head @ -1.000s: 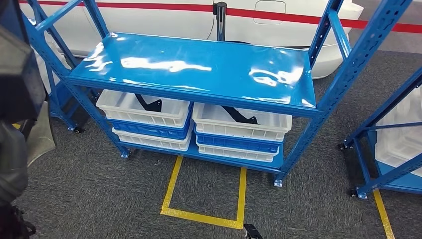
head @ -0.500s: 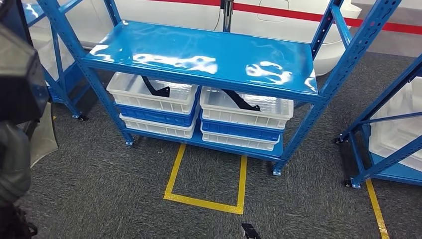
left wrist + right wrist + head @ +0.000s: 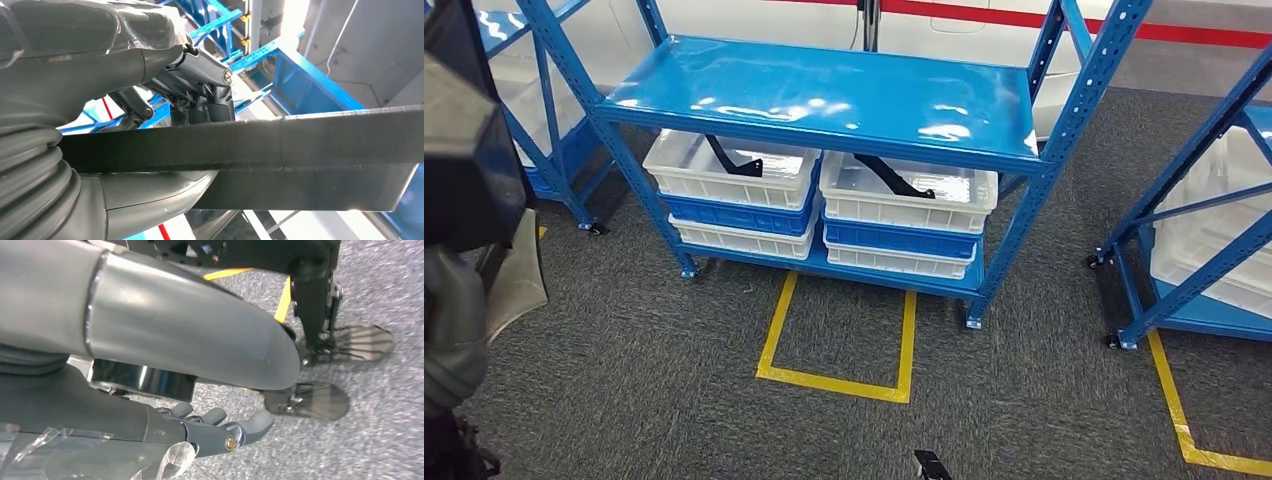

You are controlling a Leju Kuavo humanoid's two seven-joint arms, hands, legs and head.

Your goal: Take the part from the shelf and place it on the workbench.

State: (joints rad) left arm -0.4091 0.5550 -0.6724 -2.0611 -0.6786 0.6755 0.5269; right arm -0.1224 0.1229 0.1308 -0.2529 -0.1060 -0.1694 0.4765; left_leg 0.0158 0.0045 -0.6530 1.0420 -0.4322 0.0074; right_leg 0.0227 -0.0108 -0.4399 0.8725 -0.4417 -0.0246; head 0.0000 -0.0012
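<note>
Head view, left edge: our left arm (image 3: 459, 170) is raised beside the camera. In the left wrist view the left robot hand (image 3: 190, 95) grips a long flat black part (image 3: 300, 145), dark fingers (image 3: 205, 107) on one face and the thick thumb on the other. The part's long axis runs crosswise to the hand, and most of its length juts out past the grip.

Centre: the blue shelf (image 3: 824, 95) stands ahead across the carpet. Two more black parts lie in its white bins, one in the left bin (image 3: 729, 160), one in the right bin (image 3: 894, 178).

The right robot hand (image 3: 200, 432) hangs low over the floor, fingers loosely extended, holding nothing.

We judge the pick done. The carry to the desk remains, and the overhanging end must clear the shelf uprights.
</note>
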